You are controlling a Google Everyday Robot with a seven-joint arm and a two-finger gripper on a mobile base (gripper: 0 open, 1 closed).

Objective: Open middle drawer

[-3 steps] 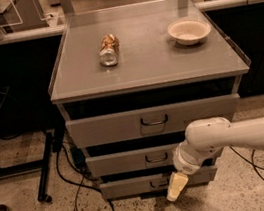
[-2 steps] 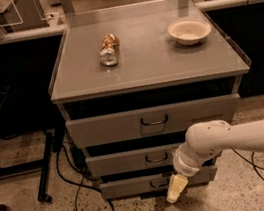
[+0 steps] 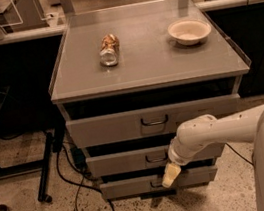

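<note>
No text, label, brand or number can be read anywhere. The can [image 3: 109,50] lying on its side on the tabletop [image 3: 156,67] has a mottled printed skin, but no letters on it can be made out. The claw [image 3: 171,174], low in front of the cabinet where the middle drawer [image 3: 122,162] meets the bottom drawer front [image 3: 131,186], carries no legible mark either.
</note>
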